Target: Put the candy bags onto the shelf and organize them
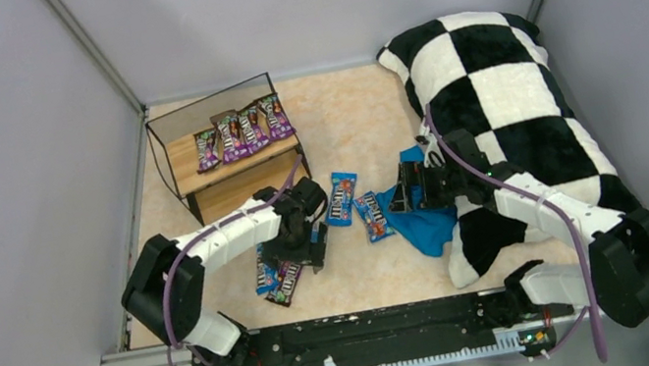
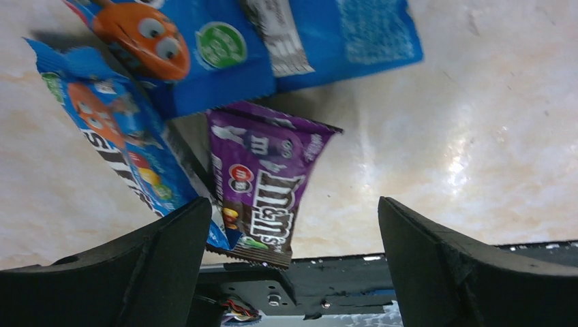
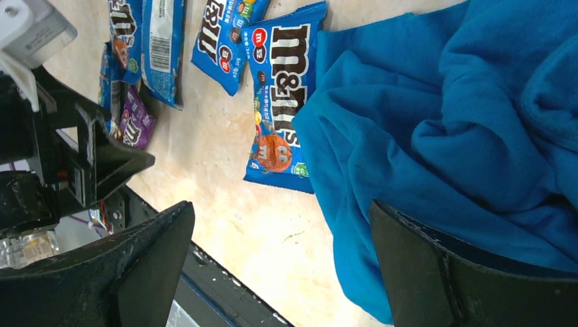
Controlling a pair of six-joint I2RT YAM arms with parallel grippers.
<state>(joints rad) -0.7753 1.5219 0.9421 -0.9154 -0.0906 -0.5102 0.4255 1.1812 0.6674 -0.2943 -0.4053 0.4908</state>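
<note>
The left pincer [image 2: 293, 228] stands wide open and holds nothing, hanging low over a purple packet [image 2: 266, 184] that lies flat on the tabletop [image 2: 463, 136]. That packet is part of a small overlapping heap with three blue packets [image 2: 204, 48], close to the front rail and just beside the left arm. The right pincer [image 3: 279, 231] is likewise spread wide and empty, poised above the rumpled edge of a blue cloth [image 3: 443, 136]. A blue candy bag [image 3: 281, 102] lies face up against that cloth's edge, and another blue bag [image 1: 341, 198] lies just beyond it, between the two pincers. Farther out, the shelf [image 1: 186, 181] stands at the far left of the tabletop, near the left wall. Four purple bags [image 1: 242, 132] lie in a row side by side on its upper board. On the right, a large black-and-white checkered pillow [image 1: 506, 103] stretches from the far wall down past the right arm, with the blue cloth lying against its near side
</note>
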